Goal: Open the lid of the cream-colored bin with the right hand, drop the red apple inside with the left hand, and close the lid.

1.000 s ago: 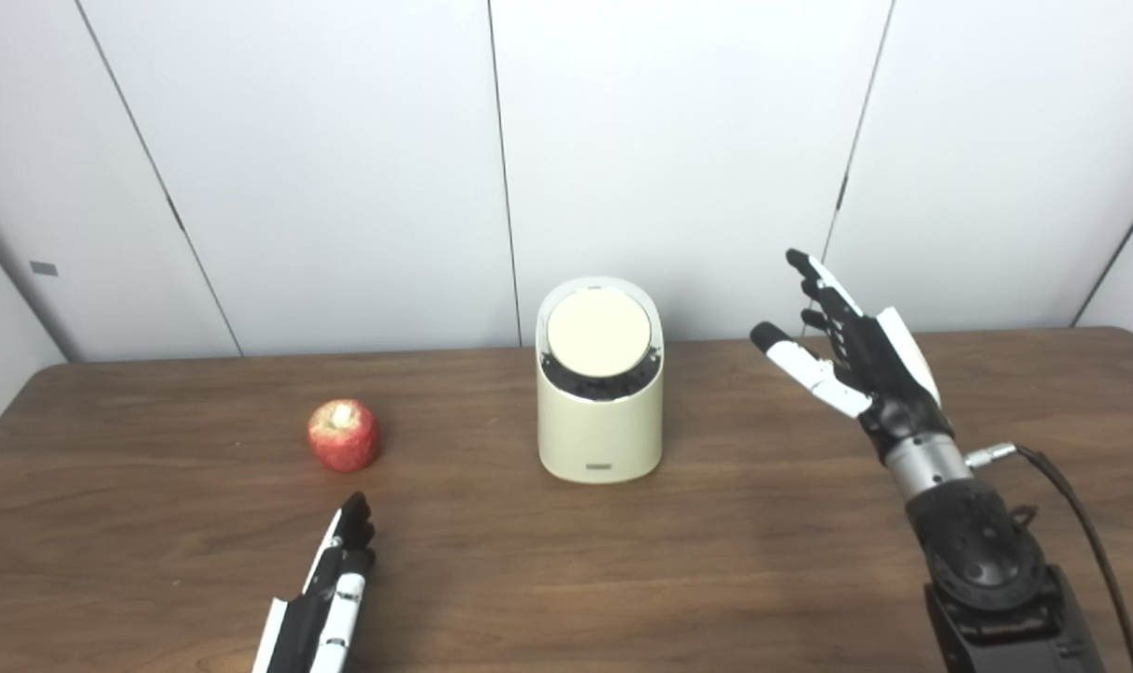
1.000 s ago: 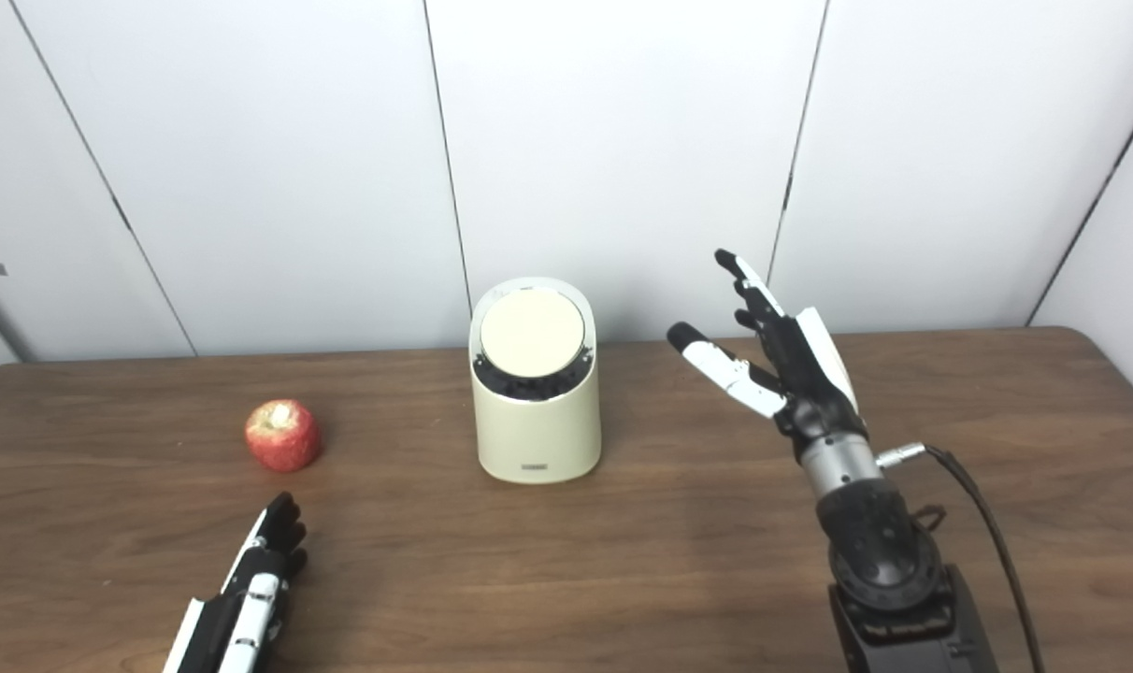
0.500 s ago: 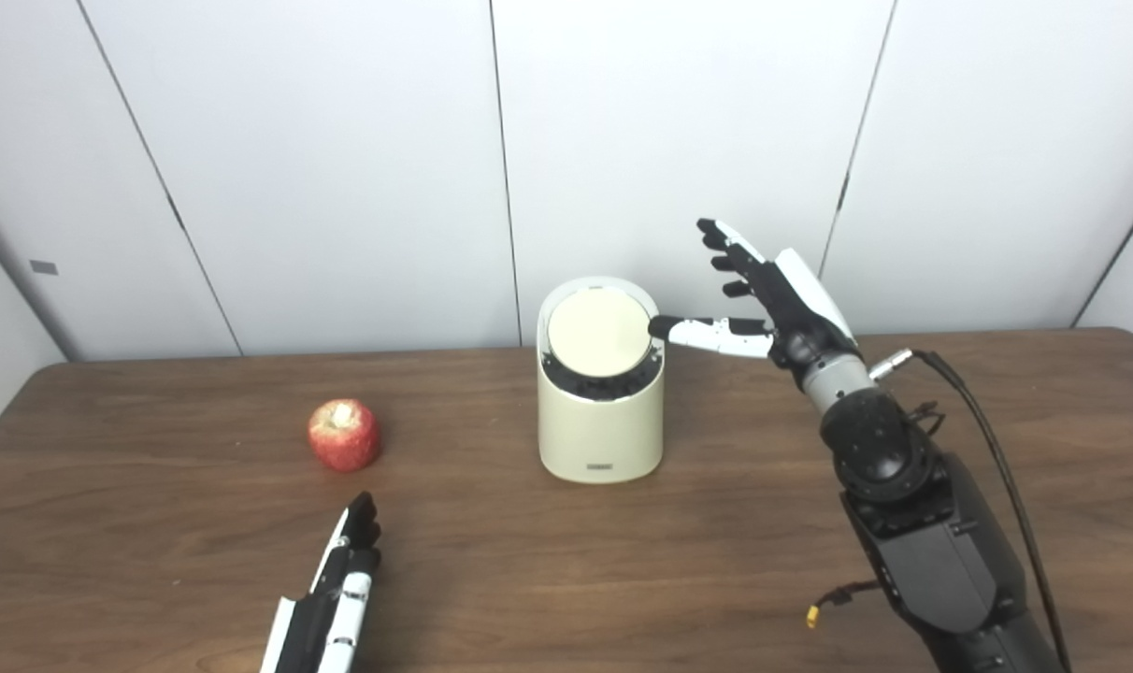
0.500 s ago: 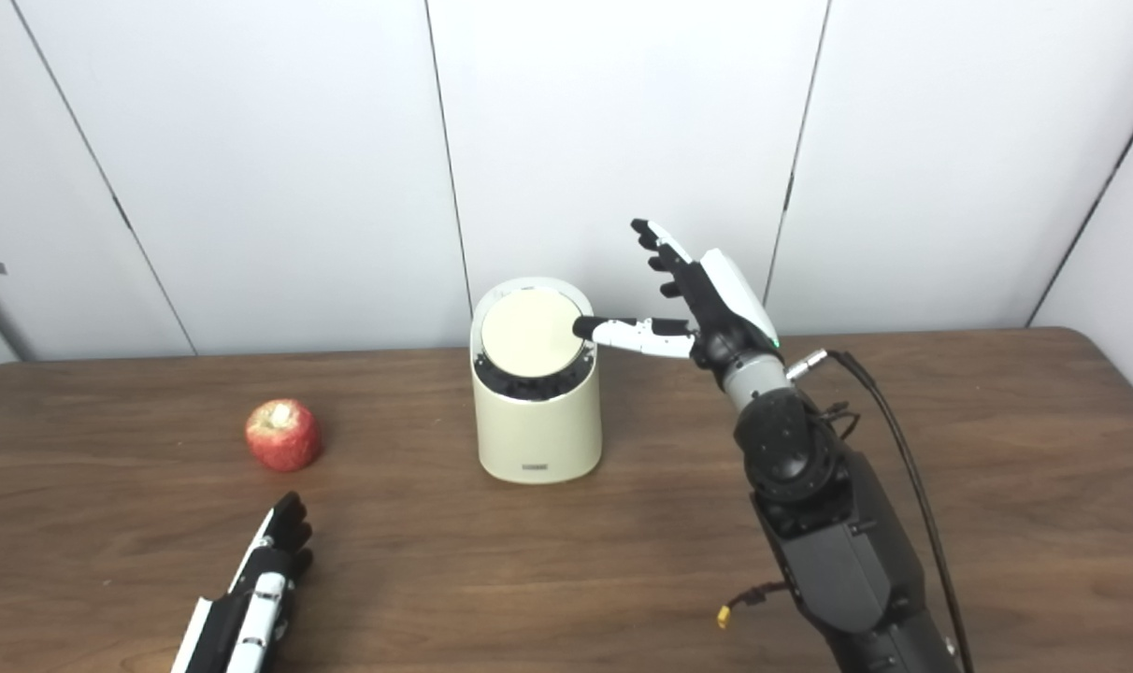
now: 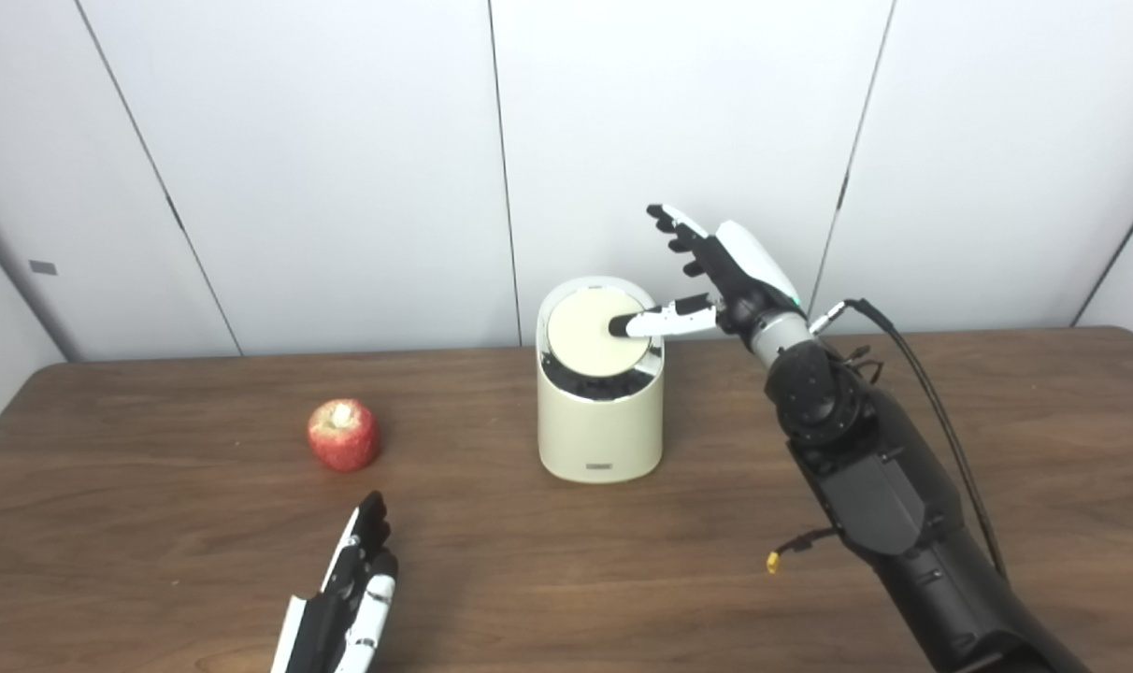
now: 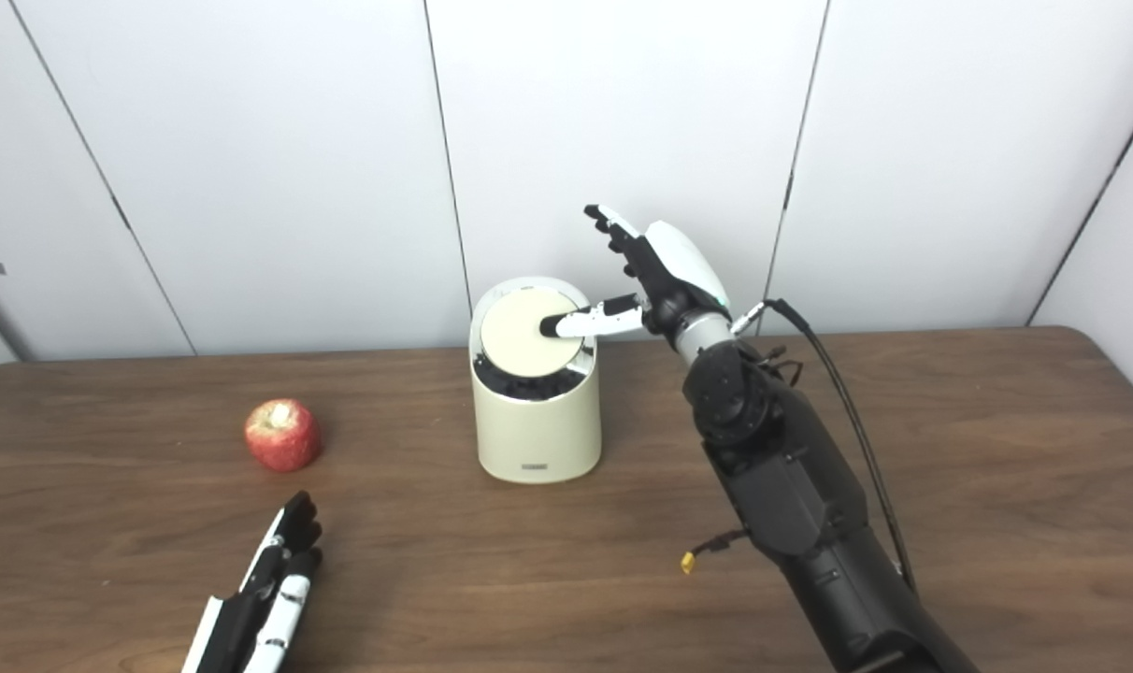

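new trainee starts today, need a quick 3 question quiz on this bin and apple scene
1. True or false: the red apple is already inside the cream-colored bin.
2. Which hand reaches over the lid? A) left hand B) right hand C) both
3. Fill in: the left hand lies low near the table's front edge, holding ____.

Key
1. False: the apple sits on the table, left of the bin.
2. B: the right hand has its thumb over the lid, fingers spread above.
3. Nothing.
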Controlling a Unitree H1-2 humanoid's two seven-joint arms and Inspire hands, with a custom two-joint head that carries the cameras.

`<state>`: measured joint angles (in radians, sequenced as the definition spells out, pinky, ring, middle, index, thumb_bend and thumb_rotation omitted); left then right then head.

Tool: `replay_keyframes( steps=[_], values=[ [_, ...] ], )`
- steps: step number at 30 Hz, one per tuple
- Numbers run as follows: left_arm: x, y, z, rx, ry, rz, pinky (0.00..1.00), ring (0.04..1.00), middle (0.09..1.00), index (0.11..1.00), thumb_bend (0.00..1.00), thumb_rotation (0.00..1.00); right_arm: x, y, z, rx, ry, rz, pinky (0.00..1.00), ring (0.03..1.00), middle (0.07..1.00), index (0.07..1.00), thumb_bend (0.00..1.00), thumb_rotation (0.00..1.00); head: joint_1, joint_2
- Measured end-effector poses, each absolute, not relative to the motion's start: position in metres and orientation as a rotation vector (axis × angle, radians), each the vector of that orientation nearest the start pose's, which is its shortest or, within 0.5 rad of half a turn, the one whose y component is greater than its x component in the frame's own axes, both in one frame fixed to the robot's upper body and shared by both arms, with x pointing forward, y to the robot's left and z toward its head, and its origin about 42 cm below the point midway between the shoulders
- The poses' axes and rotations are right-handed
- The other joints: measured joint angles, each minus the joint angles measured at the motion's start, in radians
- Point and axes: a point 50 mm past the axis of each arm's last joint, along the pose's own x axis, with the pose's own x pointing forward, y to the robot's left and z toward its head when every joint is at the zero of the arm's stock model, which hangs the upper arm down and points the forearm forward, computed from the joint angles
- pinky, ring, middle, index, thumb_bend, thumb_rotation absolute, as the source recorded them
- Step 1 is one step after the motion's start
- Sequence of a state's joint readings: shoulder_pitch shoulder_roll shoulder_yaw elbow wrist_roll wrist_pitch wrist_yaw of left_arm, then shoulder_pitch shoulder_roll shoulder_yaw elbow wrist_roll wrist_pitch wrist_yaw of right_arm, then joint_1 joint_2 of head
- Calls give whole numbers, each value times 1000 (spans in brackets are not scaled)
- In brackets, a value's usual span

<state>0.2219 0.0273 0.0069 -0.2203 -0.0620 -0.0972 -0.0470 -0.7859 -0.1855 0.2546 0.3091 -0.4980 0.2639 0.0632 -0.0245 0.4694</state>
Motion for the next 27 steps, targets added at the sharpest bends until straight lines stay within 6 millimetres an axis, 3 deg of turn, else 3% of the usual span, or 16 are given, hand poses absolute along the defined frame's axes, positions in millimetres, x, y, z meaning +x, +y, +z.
replay_keyframes(
  steps=[7, 27],
  values=[
    [212, 231, 110, -23, -105, 11, 1000, 1000, 1000, 1000, 172, 500, 493, -144, 286, -820, -253, 151, 821, 907, 925, 918, 836, 295, 5, 3],
    [212, 229, 110, -26, -106, 13, 1000, 1000, 1000, 1000, 220, 517, 484, -143, 292, -898, -302, 181, 835, 912, 926, 923, 859, 265, 17, 25]
  ],
)
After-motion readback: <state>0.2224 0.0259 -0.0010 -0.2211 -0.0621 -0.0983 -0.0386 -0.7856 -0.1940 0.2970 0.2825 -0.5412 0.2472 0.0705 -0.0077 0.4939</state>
